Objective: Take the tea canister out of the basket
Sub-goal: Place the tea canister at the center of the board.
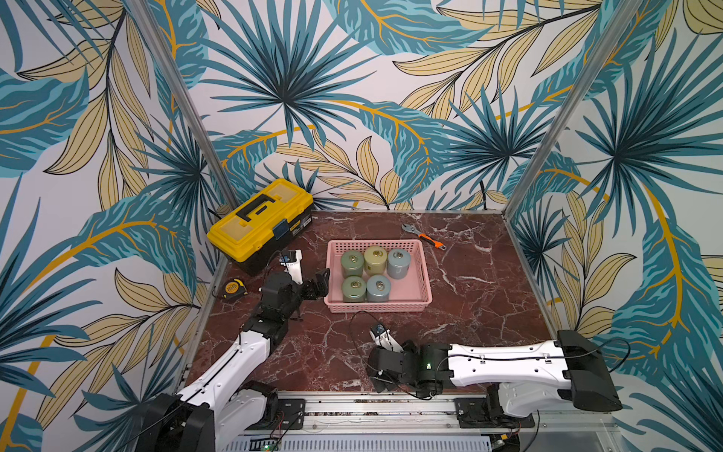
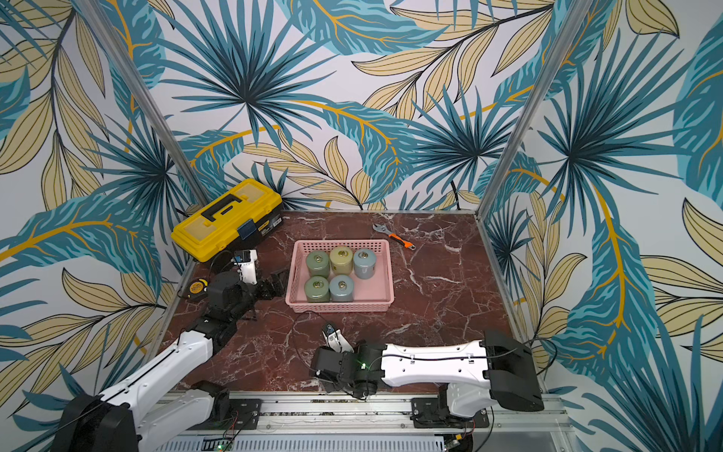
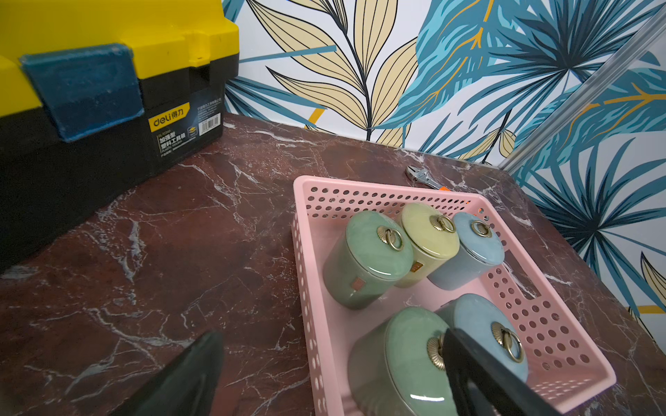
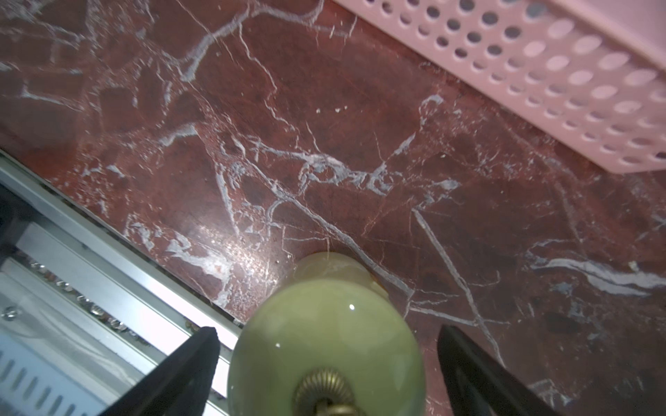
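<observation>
Near the bench [image 4: 324,126] front edge, the tea canister [image 4: 326,360] stands outside the basket [image 4: 540,72], between the fingers of the released right gripper [image 4: 328,330]. A sideways pull-away could clip and topple it. Left gripper [image 3: 331,333] gapes empty beside the basket.

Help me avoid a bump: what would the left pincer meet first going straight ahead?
Probably the near side wall of the basket, then the nearer green canister behind; how high the left pincer rides is unclear.
</observation>
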`<state>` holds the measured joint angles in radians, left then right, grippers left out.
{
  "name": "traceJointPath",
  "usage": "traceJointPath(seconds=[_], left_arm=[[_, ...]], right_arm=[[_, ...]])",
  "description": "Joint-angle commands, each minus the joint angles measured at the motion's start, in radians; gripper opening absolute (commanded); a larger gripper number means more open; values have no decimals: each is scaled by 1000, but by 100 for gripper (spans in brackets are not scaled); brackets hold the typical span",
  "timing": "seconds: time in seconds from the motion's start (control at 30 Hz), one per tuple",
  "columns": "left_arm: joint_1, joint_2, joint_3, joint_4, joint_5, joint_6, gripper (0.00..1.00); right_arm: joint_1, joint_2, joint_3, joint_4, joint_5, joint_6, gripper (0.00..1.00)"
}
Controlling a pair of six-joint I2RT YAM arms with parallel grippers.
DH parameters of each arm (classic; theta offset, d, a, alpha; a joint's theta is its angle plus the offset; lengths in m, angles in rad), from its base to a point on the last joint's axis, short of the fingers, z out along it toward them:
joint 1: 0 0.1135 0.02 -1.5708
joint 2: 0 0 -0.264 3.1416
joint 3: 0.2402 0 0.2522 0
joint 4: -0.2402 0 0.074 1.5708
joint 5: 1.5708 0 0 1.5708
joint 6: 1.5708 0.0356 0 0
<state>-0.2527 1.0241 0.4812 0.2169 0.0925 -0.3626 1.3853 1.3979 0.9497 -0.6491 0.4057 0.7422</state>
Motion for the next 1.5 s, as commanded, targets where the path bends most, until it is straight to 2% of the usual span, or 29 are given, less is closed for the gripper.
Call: traceJointPath(seconds=[0.0, 0.23, 0.4, 0.67, 0.83, 0.97, 1.1, 1.47], left_arm=[[1, -37, -9, -20, 3, 31, 100], [1, -56, 54, -109, 75, 62, 100], [3, -43, 136, -240, 143, 64, 100], [-18, -35, 216, -411, 177, 23, 100], [-82, -11, 261, -512, 131, 46, 100], [-123, 24, 297, -556, 117, 52, 100], [-178, 73, 347, -593, 74, 66, 100], [-293, 259, 496, -688, -18, 113, 100]], right_arm=[[-20, -53, 35, -36, 44, -55, 99], [-133, -160, 46, -38, 18, -179, 99], [-278, -247, 19, -33, -31, -271, 99], [-519, -319, -21, -8, -105, -418, 99], [-690, -323, -57, 50, -169, -497, 99], [-798, -331, -113, 165, -234, -520, 99], [-825, -341, -171, 301, -270, -535, 99], [-826, -449, -301, 421, -165, -578, 99]])
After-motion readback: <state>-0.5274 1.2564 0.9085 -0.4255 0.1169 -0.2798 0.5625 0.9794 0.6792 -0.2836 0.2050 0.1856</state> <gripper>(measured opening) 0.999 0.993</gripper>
